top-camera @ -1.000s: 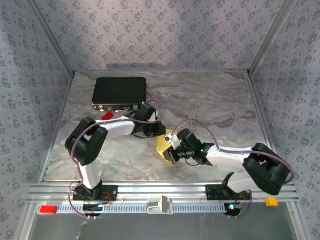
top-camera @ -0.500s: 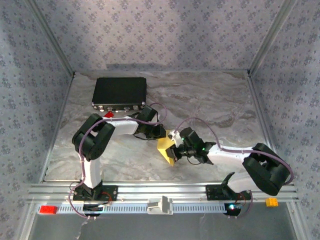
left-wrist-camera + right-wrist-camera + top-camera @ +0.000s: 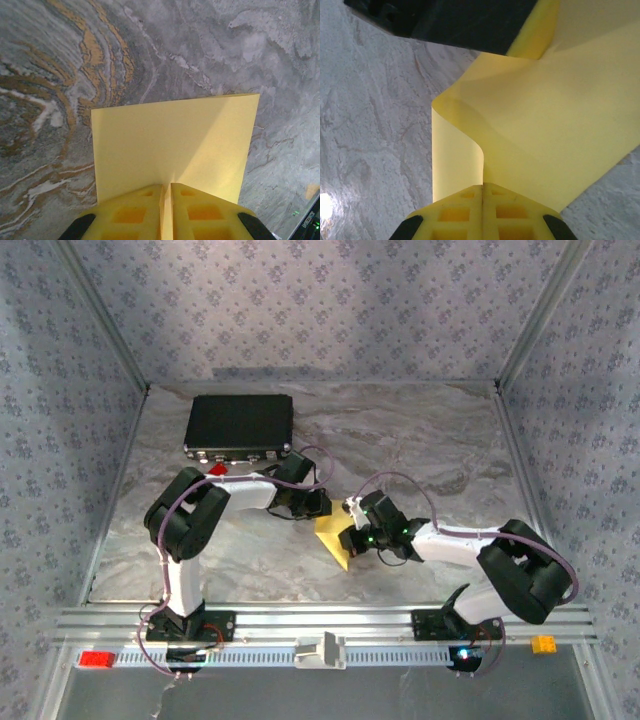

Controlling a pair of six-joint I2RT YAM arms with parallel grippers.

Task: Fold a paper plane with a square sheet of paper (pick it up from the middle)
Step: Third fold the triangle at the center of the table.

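The square sheet of paper (image 3: 334, 541) is pale yellow and hangs bent between both grippers just above the marble table (image 3: 440, 450), near its middle. My left gripper (image 3: 322, 506) is shut on one edge; in the left wrist view the sheet (image 3: 175, 142) spreads flat ahead of the pinching gripper (image 3: 167, 189). My right gripper (image 3: 352, 534) is shut on the opposite side. In the right wrist view the paper (image 3: 540, 125) curls into a soft S-bend in front of the gripper (image 3: 483, 189), and one yellow finger (image 3: 535, 42) of the left gripper shows at the top.
A black rectangular case (image 3: 240, 423) lies at the back left, with a small red brick (image 3: 214, 469) at its front edge. On the near rail sit a red brick (image 3: 96, 659) and an orange block (image 3: 543, 644). Walls enclose three sides of the table.
The right gripper has moved lower and slightly to the right, and the sheet between them has bunched and looks smaller from above. The left arm's elbow has swung slightly.
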